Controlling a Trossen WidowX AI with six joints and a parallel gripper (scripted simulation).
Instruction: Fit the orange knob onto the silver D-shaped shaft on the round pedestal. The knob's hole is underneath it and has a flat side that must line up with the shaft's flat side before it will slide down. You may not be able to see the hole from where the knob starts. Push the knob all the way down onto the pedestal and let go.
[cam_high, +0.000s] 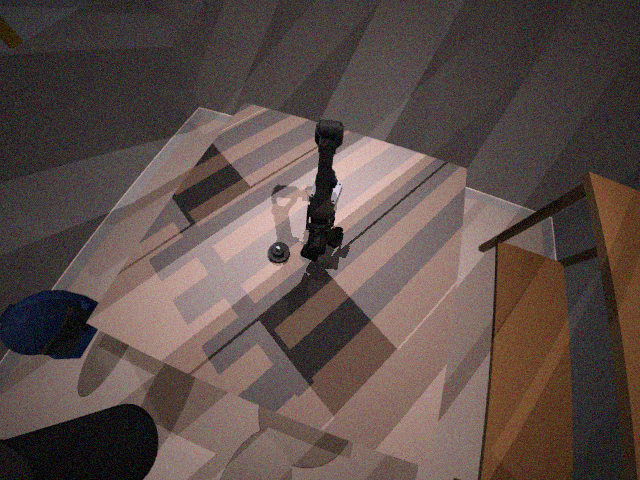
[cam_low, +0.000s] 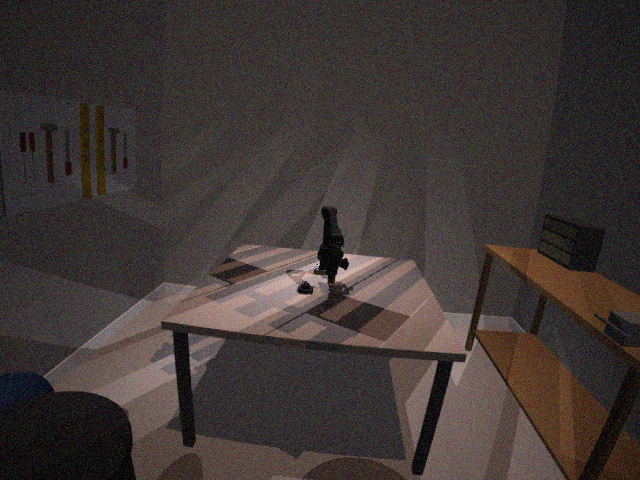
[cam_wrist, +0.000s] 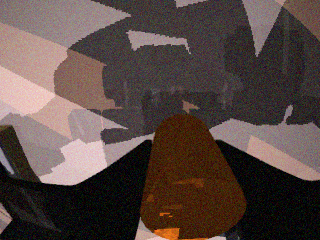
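Note:
My gripper (cam_high: 311, 256) (cam_low: 331, 280) (cam_wrist: 183, 146) points down over the table and is shut on the orange knob (cam_wrist: 192, 175). The knob stands between the two black fingers in the wrist view, mostly in shadow. The arm hides it in the top view. Its underside and hole are hidden, and I cannot tell whether it touches the table. The round dark pedestal (cam_high: 271, 258) (cam_low: 305, 290) stands a short way left of the gripper in the top and exterior views. Its silver shaft (cam_high: 278, 248) points up and is bare. The shaft's flat side is too small to make out.
The table (cam_high: 413, 289) (cam_low: 392, 347) is covered in striped light and shadow patches. A small pale object (cam_high: 338, 192) lies beside the arm. A dark block edge (cam_wrist: 17, 150) shows at the wrist view's left. A wooden shelf (cam_high: 532, 330) (cam_low: 558, 279) stands off to the right.

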